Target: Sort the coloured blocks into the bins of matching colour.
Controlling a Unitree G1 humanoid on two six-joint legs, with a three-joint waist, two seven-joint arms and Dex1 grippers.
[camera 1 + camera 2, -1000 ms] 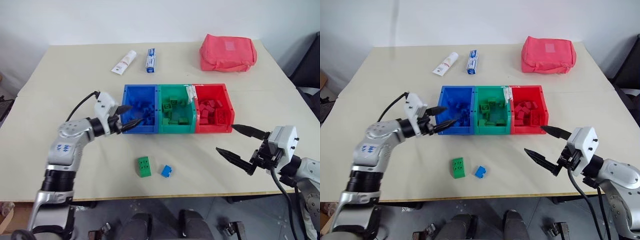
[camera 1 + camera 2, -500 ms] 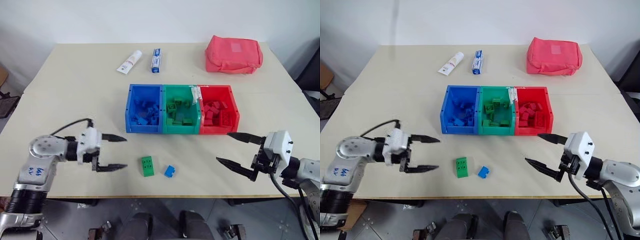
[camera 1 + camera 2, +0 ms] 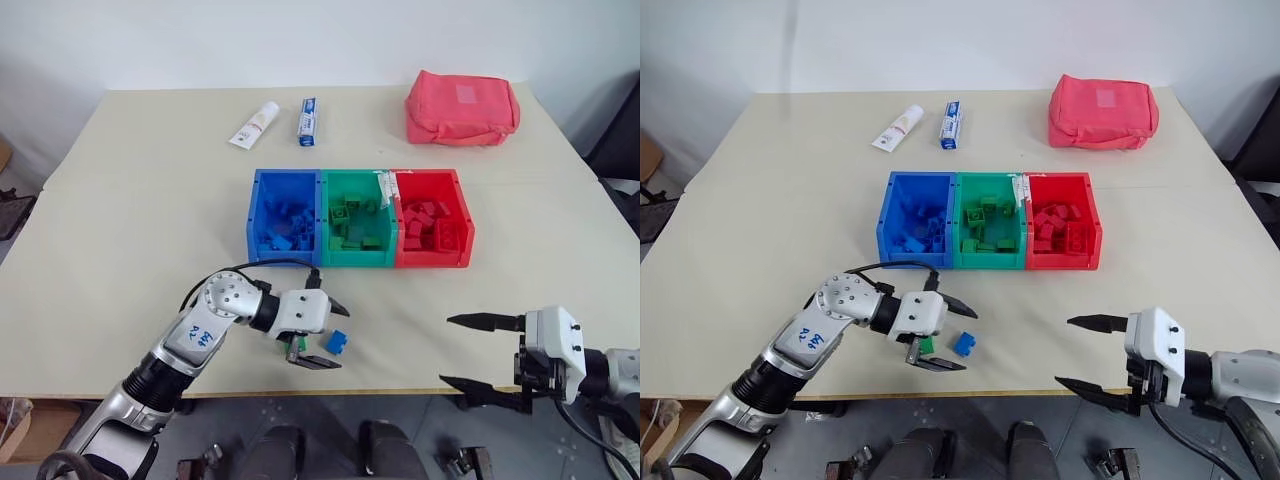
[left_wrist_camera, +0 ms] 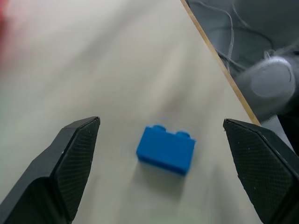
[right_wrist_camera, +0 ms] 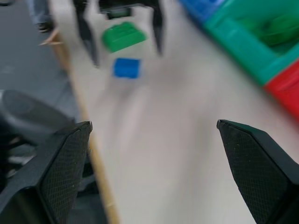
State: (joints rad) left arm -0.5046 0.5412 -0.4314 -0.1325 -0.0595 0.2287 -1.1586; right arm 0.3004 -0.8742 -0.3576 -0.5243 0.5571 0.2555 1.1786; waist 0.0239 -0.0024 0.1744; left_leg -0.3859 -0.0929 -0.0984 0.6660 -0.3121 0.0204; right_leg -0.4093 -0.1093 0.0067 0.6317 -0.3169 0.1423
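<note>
A small blue block [image 3: 337,342] lies near the table's front edge. My left gripper [image 3: 343,337] is open, and the block sits on the table between its fingertips, untouched; the left wrist view shows the blue block [image 4: 166,149] just beyond the two fingers. A green block [image 3: 927,345] lies close beside it, partly hidden by that gripper's body. My right gripper [image 3: 445,350] hangs open and empty at the front right edge. The blue bin [image 3: 280,258], green bin [image 3: 355,260] and red bin [image 3: 435,262] stand joined mid-table, each holding several blocks of its own colour.
A pinkish-red fabric pouch [image 3: 462,106] rests at the back right. A white tube and a blue-and-white box lie at the back, behind the bins. The table's front edge [image 3: 400,390] runs just below both grippers.
My left gripper swung right and down from the table's left side to straddle the blue block, opening wider. The right gripper drew back and sank toward the front edge.
</note>
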